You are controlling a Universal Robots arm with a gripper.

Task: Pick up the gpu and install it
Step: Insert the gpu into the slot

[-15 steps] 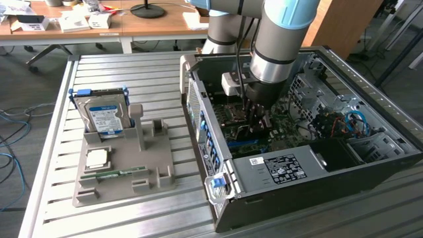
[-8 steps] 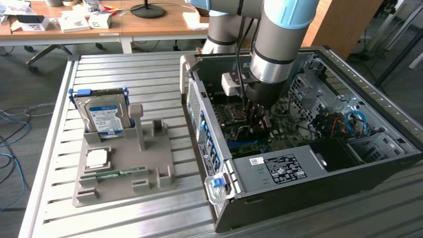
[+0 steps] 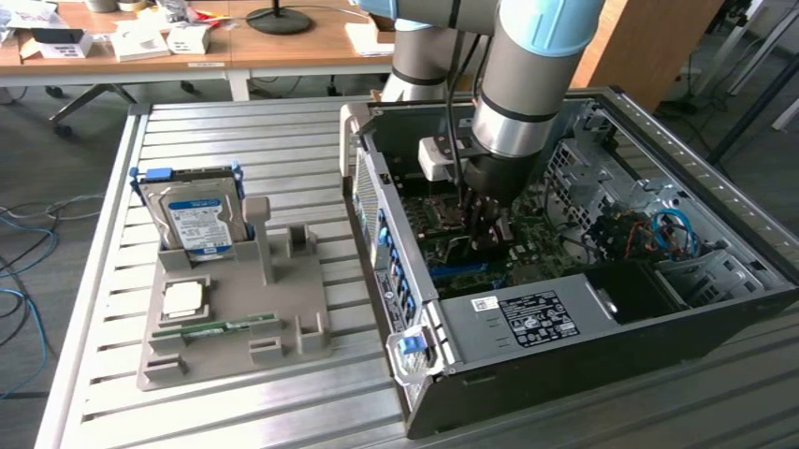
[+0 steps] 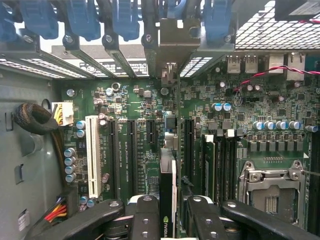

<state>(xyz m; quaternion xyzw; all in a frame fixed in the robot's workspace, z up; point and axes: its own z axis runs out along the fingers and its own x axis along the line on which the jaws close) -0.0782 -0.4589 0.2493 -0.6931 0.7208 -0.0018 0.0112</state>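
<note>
Robot arm reaching down into the open black desktop computer case (image 3: 600,318), lying on its side on the ribbed aluminium table (image 3: 225,122). End effector (image 3: 489,229) low over the green motherboard (image 3: 530,238), at about the middle of the case.

In the wrist view, end effector (image 4: 168,212) closed partway around the thin dark grey-black gpu card (image 4: 167,190), seen edge-on. Black fingers (image 4: 145,215) on either side of the card, with a gap between the card and the right finger. Card standing upright, edge down to the green motherboard (image 4: 125,100), in line with a long black expansion slot. Pale metal end bracket (image 4: 169,75) of the card up at the rear slot openings, between the blue retaining clips (image 4: 125,20). Whether the card edge sits fully in the slot: cannot tell. White slot (image 4: 92,155) well to one side of the card, silver processor socket (image 4: 270,187) to the other.

Toward the exterior view's left, grey plastic parts holder (image 3: 231,318) on the table, well apart from the case. Silver hard drive with blue-white label (image 3: 197,220) standing upright in the holder's back. Small square silver chip (image 3: 183,299) lying flat and narrow green memory stick (image 3: 231,326) standing on its long edge in front of it.

Wooden desk (image 3: 275,47) behind, with white boxes and a black lamp base.
</note>
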